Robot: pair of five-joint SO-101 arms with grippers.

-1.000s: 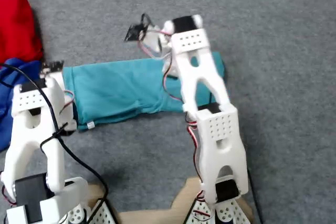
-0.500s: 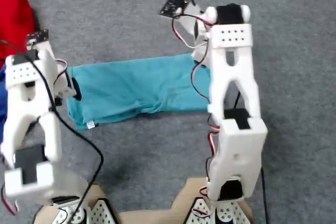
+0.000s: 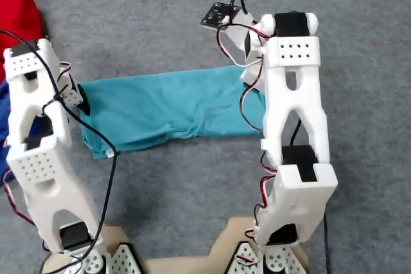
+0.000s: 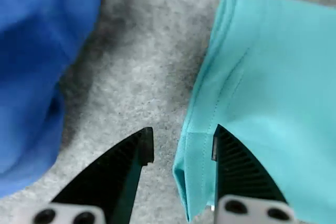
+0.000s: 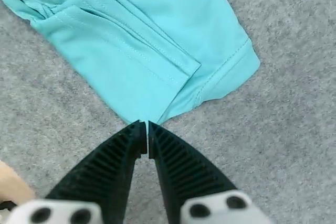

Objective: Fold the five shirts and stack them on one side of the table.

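1. The teal shirt (image 3: 170, 110) is lying in the middle of the high view as a long folded band running left to right on the grey table cover (image 3: 160, 30).
2. The left arm is standing at the left side of the high view, over the band's left end.
3. The left gripper (image 4: 182, 144) is hanging with its jaws released. One finger (image 4: 131, 153) is sitting over bare grey cover and the other over the shirt's folded edge, so the edge is lying between them, ungrasped.
4. The right arm is standing right of centre in the high view, covering the band's right end.
5. The right gripper (image 5: 145, 129) is sitting with its jaws clenched tip to tip, just beside a corner of the teal shirt. No cloth is showing between the tips.
6. A blue shirt (image 4: 37, 51) is lying near the teal one, with a strip of grey cover between them.
7. A red shirt (image 3: 16, 17) is lying bunched in the upper left corner of the high view.
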